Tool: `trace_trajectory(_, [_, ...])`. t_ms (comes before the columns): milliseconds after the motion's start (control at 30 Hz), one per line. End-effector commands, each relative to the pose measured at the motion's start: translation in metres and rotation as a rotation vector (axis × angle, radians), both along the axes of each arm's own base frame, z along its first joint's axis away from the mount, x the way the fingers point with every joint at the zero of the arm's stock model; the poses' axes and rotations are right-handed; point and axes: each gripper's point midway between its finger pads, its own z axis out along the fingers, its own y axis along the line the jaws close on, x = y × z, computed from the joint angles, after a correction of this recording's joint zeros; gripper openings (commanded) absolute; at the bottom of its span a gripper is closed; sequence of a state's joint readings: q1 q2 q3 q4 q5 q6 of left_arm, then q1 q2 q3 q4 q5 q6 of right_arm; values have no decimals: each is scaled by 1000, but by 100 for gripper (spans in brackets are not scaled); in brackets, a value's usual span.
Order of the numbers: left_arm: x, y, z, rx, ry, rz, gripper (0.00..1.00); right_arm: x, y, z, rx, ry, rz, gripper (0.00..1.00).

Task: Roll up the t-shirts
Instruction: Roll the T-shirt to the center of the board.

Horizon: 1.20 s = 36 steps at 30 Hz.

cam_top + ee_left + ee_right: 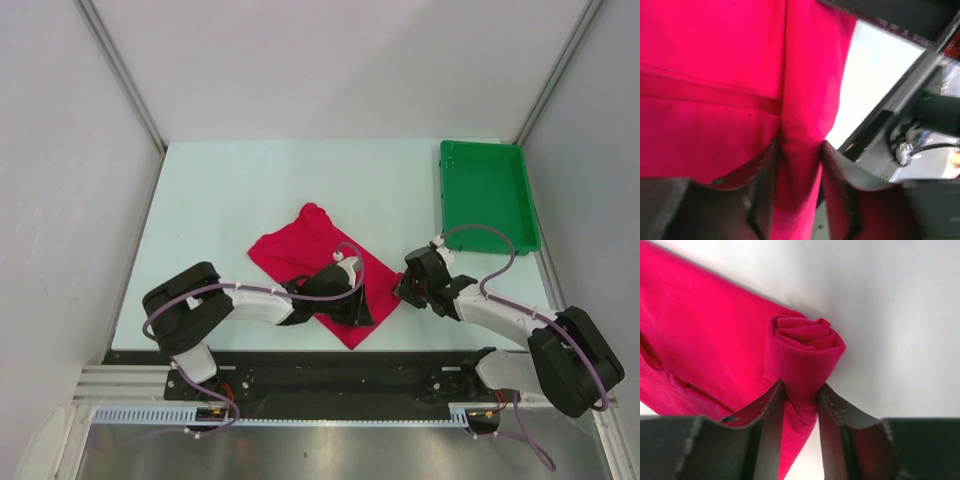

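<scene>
The crimson-red t-shirt (300, 250) lies folded into a long strip on the white table, near the front middle. Its near-right end is rolled up. My left gripper (355, 305) sits over the shirt's near part and is partly open around a fold of the red cloth (800, 165). My right gripper (403, 290) is at the shirt's right end and is closing on the rolled end (802, 352), whose spiral shows just past the fingertips.
A green tray (487, 193) stands at the back right of the table, with nothing in it. The table's front edge and the black base rail (330, 375) lie right in front of the grippers. Grey walls close in both sides.
</scene>
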<state>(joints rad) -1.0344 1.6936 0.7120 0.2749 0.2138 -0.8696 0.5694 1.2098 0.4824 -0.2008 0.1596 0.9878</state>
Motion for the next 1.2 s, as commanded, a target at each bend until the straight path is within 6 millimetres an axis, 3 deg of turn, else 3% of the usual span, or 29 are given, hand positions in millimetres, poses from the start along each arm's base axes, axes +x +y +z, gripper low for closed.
trace_trajectory(0, [12, 18, 11, 113, -128, -21, 53, 7, -3, 1, -65, 5, 15, 33])
trace_trajectory(233, [28, 16, 60, 259, -422, -20, 66, 2, -7, -8, -113, 53, 41, 27])
trace_trajectory(367, [28, 13, 68, 396, -607, -51, 67, 2, -6, -10, -120, 64, 53, 28])
trace_trajectory(500, [14, -7, 69, 505, -748, -101, 68, 3, -5, -10, -128, 71, 64, 28])
trace_trajectory(533, [17, -1, 56, 593, -775, -105, 68, 4, -4, -10, -129, 75, 65, 28])
trace_trajectory(600, [12, -11, 58, 623, -820, -115, 68, 4, -4, -11, -132, 81, 67, 27])
trace_trajectory(767, [11, -9, 33, 748, -879, -126, 68, 5, -3, -11, -132, 82, 70, 27])
trace_trajectory(1000, [6, -8, 19, 766, -905, -132, 65, 5, -2, -13, -133, 88, 69, 27])
trace_trajectory(1100, [6, -5, 13, 780, -906, -131, 58, 6, -1, -13, -130, 89, 70, 27])
trace_trajectory(1167, [7, -3, 9, 788, -906, -125, 43, 6, -1, -12, -126, 86, 73, 31])
